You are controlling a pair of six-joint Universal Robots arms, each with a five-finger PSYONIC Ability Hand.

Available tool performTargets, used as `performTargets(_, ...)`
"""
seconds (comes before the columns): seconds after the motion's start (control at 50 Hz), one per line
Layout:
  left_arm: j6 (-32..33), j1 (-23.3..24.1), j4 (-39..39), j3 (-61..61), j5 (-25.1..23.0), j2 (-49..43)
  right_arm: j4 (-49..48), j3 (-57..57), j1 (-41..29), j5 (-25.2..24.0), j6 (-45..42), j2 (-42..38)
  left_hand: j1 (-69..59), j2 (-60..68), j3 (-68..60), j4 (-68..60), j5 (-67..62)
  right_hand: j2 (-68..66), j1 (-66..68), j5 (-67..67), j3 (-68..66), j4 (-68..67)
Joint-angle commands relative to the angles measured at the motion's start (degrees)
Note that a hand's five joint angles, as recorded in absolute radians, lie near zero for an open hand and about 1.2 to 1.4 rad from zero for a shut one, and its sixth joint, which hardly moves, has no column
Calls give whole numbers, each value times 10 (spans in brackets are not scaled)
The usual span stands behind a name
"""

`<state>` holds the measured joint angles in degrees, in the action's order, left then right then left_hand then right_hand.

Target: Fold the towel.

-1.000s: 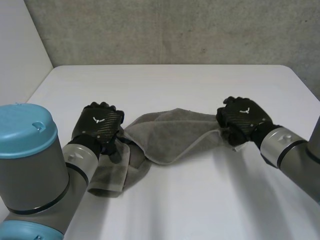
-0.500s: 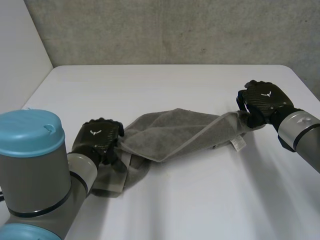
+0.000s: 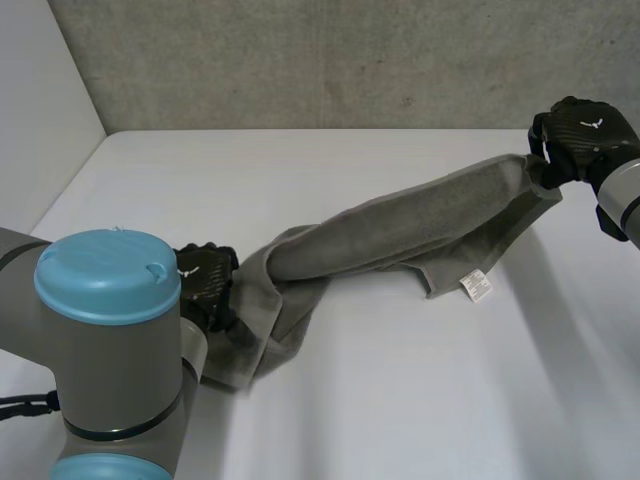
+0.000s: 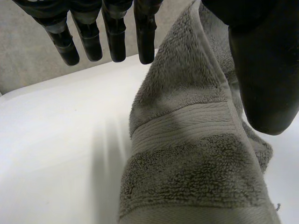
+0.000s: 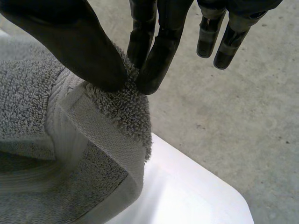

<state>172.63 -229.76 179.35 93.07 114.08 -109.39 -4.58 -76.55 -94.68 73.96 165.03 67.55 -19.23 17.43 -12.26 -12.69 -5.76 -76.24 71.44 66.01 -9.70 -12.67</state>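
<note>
A grey towel (image 3: 420,225) stretches in a raised band across the white table (image 3: 400,400), from my left hand (image 3: 205,288) up to my right hand (image 3: 582,132). Its white label (image 3: 476,289) hangs on a flap below the band. In the right wrist view my right hand (image 5: 79,42) pinches a towel corner (image 5: 117,112) between thumb and fingertips, held above the table. In the left wrist view my left hand (image 4: 266,74) stands open: straight fingers (image 4: 114,32) hover off the bunched towel end (image 4: 187,154), and the thumb rests beside it. My left arm hides part of that hand.
A grey wall (image 3: 330,60) runs behind the table's far edge. The table's right far corner (image 5: 205,196) lies just below the held towel corner. Bare tabletop (image 4: 56,140) spreads out beyond my left fingertips.
My right hand has carried the towel corner far to the right and upward, pulling the towel out into a long band. My left hand has drawn back toward me and its fingers have straightened.
</note>
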Motion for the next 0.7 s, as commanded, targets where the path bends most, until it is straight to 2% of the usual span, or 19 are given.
performTargets(0.02,-1,10,-1,-1,-1,-11,-1,1,-2,0,4,-7,45,-27,23,27,10,-38,86,40,-3,27)
performTargets(0.22,-4,44,10,-3,11,-47,-1,7,1,0,3,-11,53,-35,23,27,18,-38,86,40,-3,27)
performTargets(0.42,0,64,34,-15,90,-93,-1,3,2,0,2,-11,51,-33,23,27,17,-38,86,40,-3,27)
performTargets(0.54,2,68,40,-20,97,-105,-1,0,1,-1,2,-11,33,-15,23,27,-2,-38,86,40,-3,27)
performTargets(0.58,2,68,40,-20,97,-107,-1,-1,1,-2,2,-11,-64,82,23,27,-99,-38,86,40,-3,27)
performTargets(0.6,2,68,40,-20,97,-107,-1,-1,1,-2,2,-11,-65,83,23,27,-99,-38,86,40,-3,27)
performTargets(0.64,3,68,40,-19,97,-104,-1,-1,1,-2,1,-11,-304,322,23,27,-338,-38,86,40,-3,27)
performTargets(0.66,3,68,40,-19,97,-104,-1,-1,1,-2,1,-11,-305,323,23,27,-340,-38,86,40,-3,27)
performTargets(0.68,7,68,39,-20,96,-101,-1,-1,1,-2,1,-11,-437,455,23,27,-471,-38,86,40,-3,27)
performTargets(0.7,7,68,39,-20,96,-101,0,-1,1,-2,1,-11,-438,456,23,27,-473,-38,86,40,-3,27)
